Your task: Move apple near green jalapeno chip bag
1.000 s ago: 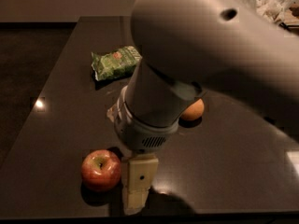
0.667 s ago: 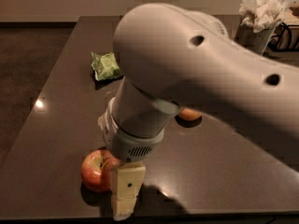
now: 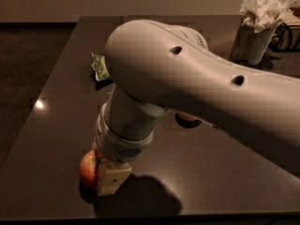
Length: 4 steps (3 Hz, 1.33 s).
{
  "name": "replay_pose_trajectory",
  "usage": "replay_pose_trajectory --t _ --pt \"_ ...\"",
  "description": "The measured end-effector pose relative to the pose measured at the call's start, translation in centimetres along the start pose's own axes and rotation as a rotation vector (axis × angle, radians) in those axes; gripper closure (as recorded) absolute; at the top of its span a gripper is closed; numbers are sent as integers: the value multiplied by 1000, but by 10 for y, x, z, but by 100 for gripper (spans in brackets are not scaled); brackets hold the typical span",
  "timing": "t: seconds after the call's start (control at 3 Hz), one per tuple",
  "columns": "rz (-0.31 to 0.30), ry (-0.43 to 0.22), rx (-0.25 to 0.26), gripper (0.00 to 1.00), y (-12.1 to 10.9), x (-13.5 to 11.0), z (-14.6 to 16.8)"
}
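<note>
From the camera view, the arm [image 3: 197,83] fills most of my screen, sweeping in from the right edge and bending down toward the near left part of the dark table [image 3: 51,144]. The gripper [image 3: 106,181] is down at the table surface close to the near edge. Its pale end sits right against the apple [image 3: 87,168] and covers the apple's right side. Only a red-orange sliver of the fruit shows on the left of it. Whether the gripper is spread wide or closed on the apple I cannot tell, as the wrist housing above hides the rest.

The green jalapeno chip bag [image 3: 99,66] lies farther back on the table, well apart from the apple. Only its left part shows beside the arm's shoulder-like bulge. An orange round fruit [image 3: 186,118] peeks out under the arm near the middle of the table, mostly hidden and in shadow.

At the far right corner stands a container [image 3: 251,45] stuffed with crumpled white paper [image 3: 263,7]. A small bright glint of light [image 3: 39,104] reflects on the table's left side.
</note>
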<state>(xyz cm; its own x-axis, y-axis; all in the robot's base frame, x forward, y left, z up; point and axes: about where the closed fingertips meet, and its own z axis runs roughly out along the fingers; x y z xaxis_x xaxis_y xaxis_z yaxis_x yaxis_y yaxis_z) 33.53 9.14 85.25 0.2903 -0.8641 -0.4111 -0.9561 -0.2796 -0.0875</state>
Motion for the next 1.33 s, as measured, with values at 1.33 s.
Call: replay_pose_trajectory --t 1.33 --pt "285 15 169 100 -142 40 -42"
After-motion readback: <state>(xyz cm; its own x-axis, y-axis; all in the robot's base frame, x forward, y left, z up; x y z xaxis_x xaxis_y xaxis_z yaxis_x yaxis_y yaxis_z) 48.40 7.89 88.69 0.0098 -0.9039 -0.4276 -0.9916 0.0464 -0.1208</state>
